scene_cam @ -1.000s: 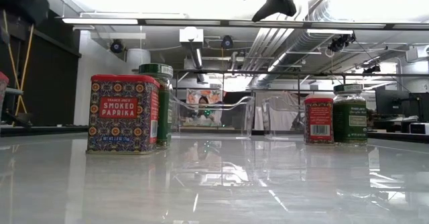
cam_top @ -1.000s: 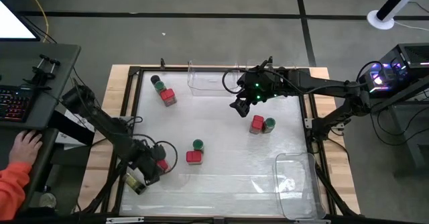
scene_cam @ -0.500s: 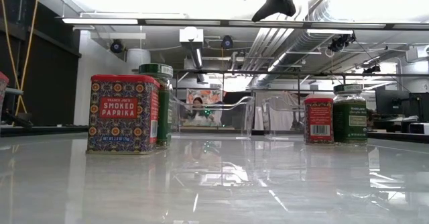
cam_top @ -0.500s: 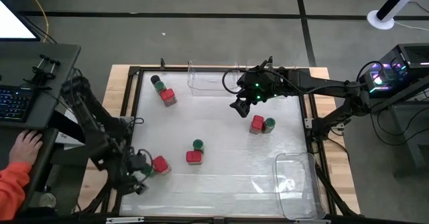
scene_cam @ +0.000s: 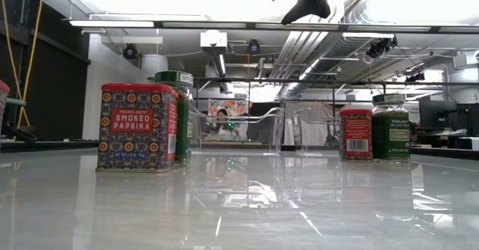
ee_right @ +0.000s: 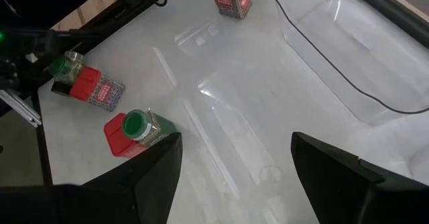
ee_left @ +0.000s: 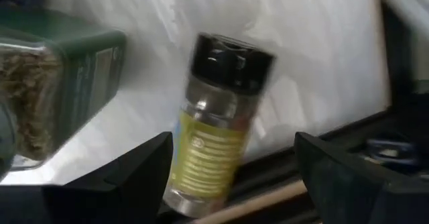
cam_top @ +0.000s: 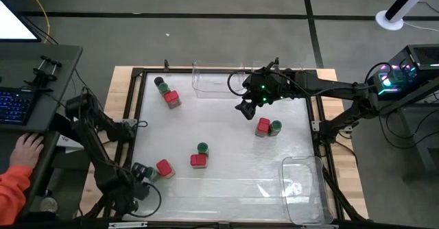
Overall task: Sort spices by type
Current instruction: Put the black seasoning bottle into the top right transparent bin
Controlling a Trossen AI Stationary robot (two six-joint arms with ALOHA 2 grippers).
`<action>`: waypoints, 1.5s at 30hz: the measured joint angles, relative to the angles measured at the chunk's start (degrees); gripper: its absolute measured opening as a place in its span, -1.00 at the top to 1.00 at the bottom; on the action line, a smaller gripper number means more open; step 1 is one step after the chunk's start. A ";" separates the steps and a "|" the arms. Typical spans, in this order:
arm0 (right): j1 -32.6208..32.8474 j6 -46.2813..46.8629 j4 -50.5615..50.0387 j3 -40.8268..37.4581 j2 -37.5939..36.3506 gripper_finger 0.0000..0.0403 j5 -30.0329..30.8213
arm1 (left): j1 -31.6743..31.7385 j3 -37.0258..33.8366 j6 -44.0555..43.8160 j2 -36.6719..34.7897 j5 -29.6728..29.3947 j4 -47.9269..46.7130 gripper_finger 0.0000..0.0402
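The left gripper point(cam_top: 134, 188) hangs at the table's front left corner with its fingers spread wide and nothing between them. In its wrist view a dark-capped jar point(ee_left: 218, 123) with a yellow label stands just ahead of the open fingers, beside a green-lidded jar point(ee_left: 53, 96). Just beside the left gripper, toward the middle of the table, stand a red-capped tin point(cam_top: 164, 168) and a small green-capped jar point(cam_top: 151, 174). Further from it sit a red and green pair point(cam_top: 199, 155), another pair point(cam_top: 268, 127) under the right arm, and a third pair point(cam_top: 167, 94) near the far left corner.

The right gripper point(cam_top: 247, 110) hovers spread and empty above the table's far half, near the clear bin point(cam_top: 212, 81).

To do this step well, the left gripper should probably centre on the dark-capped jar, come in level, and close on the body below the cap, keeping clear of the green-lidded neighbour.

Compared with a second ago, the left arm has drawn back toward the front edge, uncovering the red-capped tin; the right arm has not moved
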 joint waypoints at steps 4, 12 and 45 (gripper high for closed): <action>0.00 1.05 0.00 0.00 0.00 -0.37 0.00 | 0.06 0.20 0.72 2.14 -1.45 -0.18 -0.49; 0.00 1.06 0.00 0.00 0.00 -0.37 0.00 | 0.08 0.07 -0.20 2.58 -4.06 0.95 -0.49; 0.00 1.04 -0.42 0.00 0.02 -0.37 0.26 | -2.65 -6.51 -10.78 -3.15 -1.87 3.64 -0.49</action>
